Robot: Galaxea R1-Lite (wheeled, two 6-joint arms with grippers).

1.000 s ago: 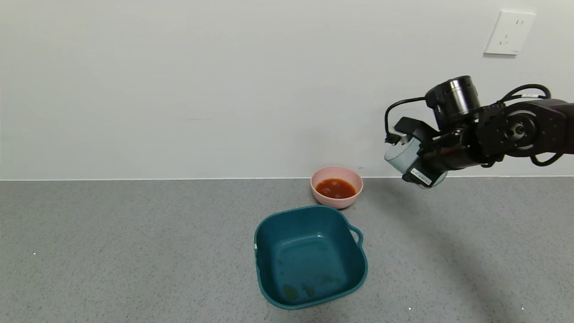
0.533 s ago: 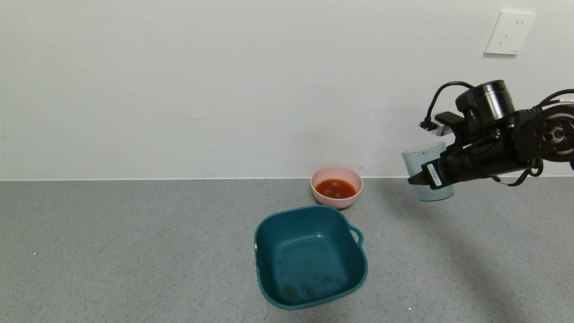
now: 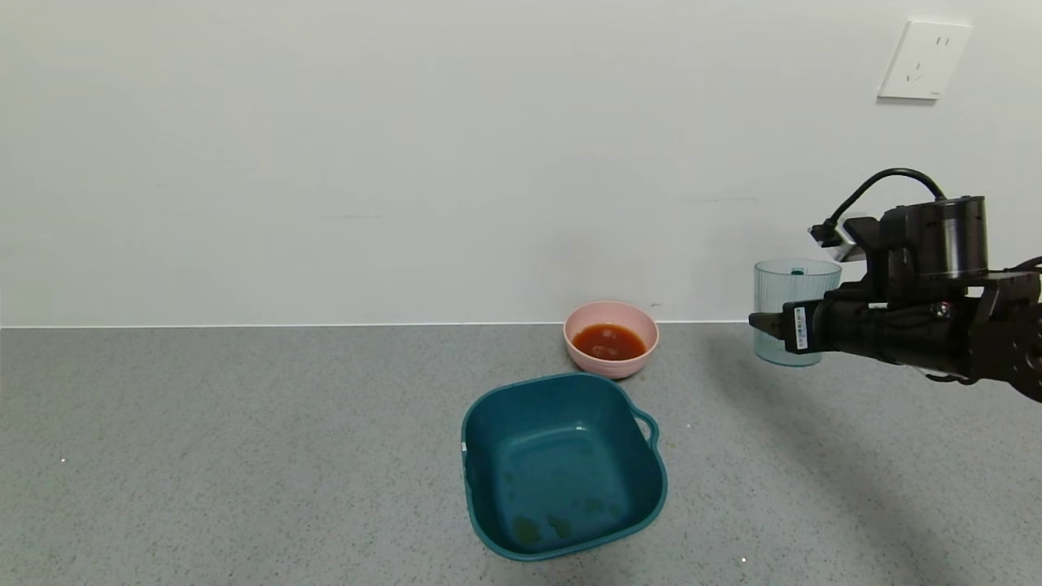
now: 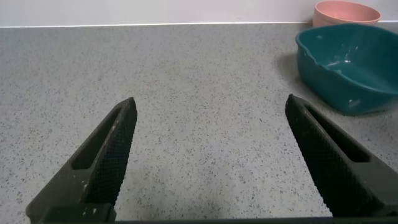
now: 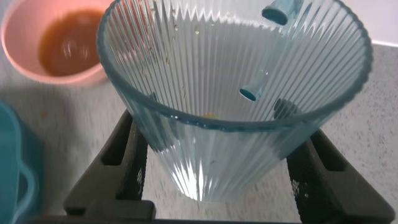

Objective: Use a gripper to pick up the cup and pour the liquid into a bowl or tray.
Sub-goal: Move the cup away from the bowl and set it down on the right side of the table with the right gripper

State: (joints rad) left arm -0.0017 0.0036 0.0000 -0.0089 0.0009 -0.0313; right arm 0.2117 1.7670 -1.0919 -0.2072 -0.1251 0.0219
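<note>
My right gripper (image 3: 777,330) is shut on the cup (image 3: 791,301), a pale blue-green ribbed tumbler held upright at the right, well above the counter. In the right wrist view the cup (image 5: 230,93) fills the frame between the fingers (image 5: 127,168) and looks empty. The pink bowl (image 3: 610,316) stands near the wall, left of the cup, and holds the reddish-brown liquid (image 3: 610,342); both show in the right wrist view, bowl (image 5: 18,59) and liquid (image 5: 65,46). My left gripper (image 4: 211,155) is open and empty over bare counter.
A square teal tub (image 3: 563,464) with handles sits in front of the bowl; it shows in the left wrist view (image 4: 348,62) with the bowl (image 4: 346,12) behind. A wall socket (image 3: 925,60) is at the upper right. Grey speckled counter (image 3: 203,448) spreads to the left.
My right gripper has swung the cup from tilted back to upright, moving right and down away from the bowl. The bowl, liquid and tub have not moved.
</note>
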